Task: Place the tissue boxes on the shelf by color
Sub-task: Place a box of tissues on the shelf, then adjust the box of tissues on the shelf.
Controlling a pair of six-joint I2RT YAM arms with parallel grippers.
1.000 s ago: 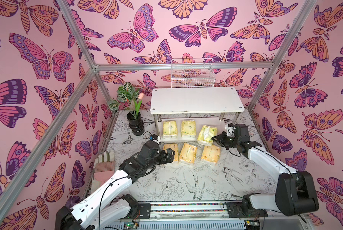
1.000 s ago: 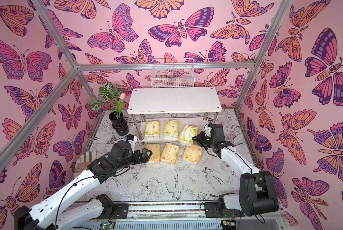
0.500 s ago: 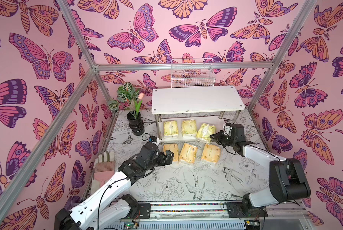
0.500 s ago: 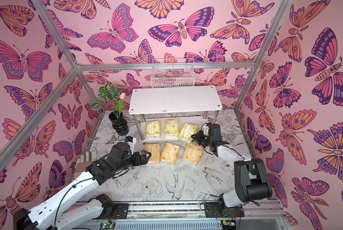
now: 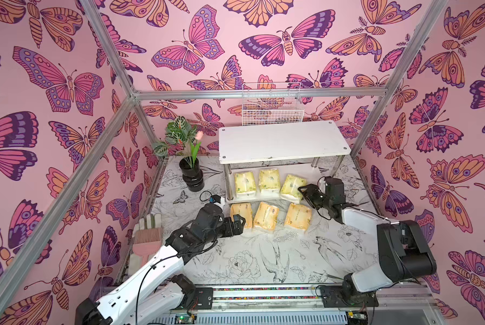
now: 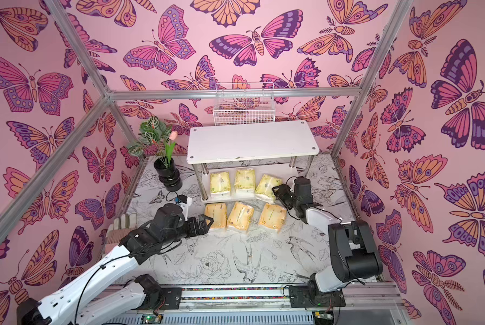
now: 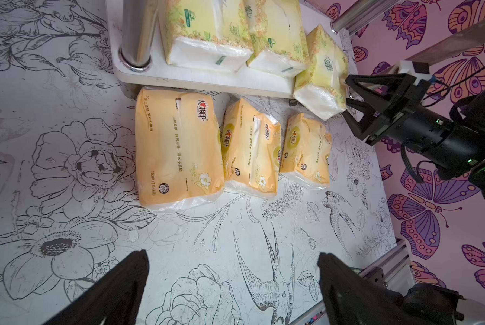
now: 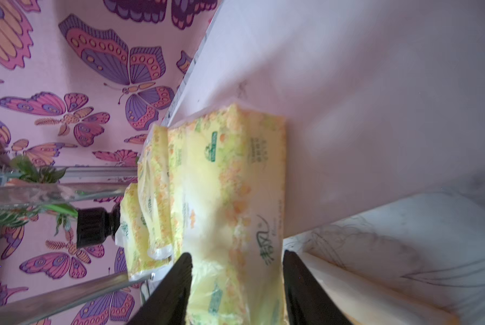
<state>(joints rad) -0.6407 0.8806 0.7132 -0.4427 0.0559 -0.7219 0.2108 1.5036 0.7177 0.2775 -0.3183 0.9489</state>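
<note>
Pale row on the shelf (image 5: 283,140): three pale yellow-green tissue packs (image 5: 269,180) on its lower tier, the third pack (image 5: 292,187) askew over the front edge, between the parted jaws of the right tool (image 8: 237,253). Orange-yellow tissue packs (image 5: 266,215) on the worktop (image 5: 235,267) along the tier's front edge; left tool (image 7: 232,254) parted, empty, beside the leftmost. Likely next: grasping an orange pack for the bare top tier.

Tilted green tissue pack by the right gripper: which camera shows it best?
Left wrist: whole pack, sharp, overhanging the shelf edge. Right wrist shows it blurred, close up; both top views, small.
</note>
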